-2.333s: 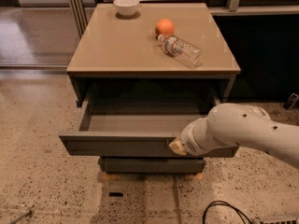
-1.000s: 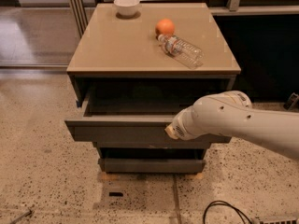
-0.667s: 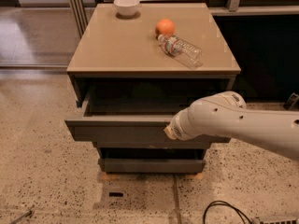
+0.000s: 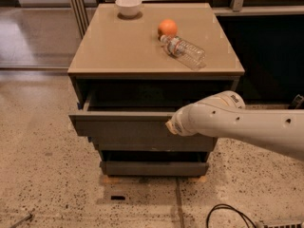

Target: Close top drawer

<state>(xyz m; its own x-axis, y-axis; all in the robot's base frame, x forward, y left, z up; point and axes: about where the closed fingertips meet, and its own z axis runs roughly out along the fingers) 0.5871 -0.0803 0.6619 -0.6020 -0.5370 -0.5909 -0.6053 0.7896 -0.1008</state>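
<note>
The top drawer (image 4: 118, 127) is a wide dark grey drawer with a flat front. It stands partly open, sticking out a short way from the cabinet (image 4: 118, 46). My white arm reaches in from the right. My gripper (image 4: 170, 126) is at the arm's tip, against the right part of the drawer's front near its upper edge. The arm's wrist covers most of it.
On the cabinet top lie a white bowl (image 4: 128, 5), an orange (image 4: 167, 27) and a plastic bottle (image 4: 185, 50) on its side. A lower drawer (image 4: 154, 167) juts out slightly below. A black cable (image 4: 228, 212) lies on the speckled floor at front right.
The top drawer has slid back into the cabinet from well open to only a little open. My arm and gripper have moved with it towards the cabinet.
</note>
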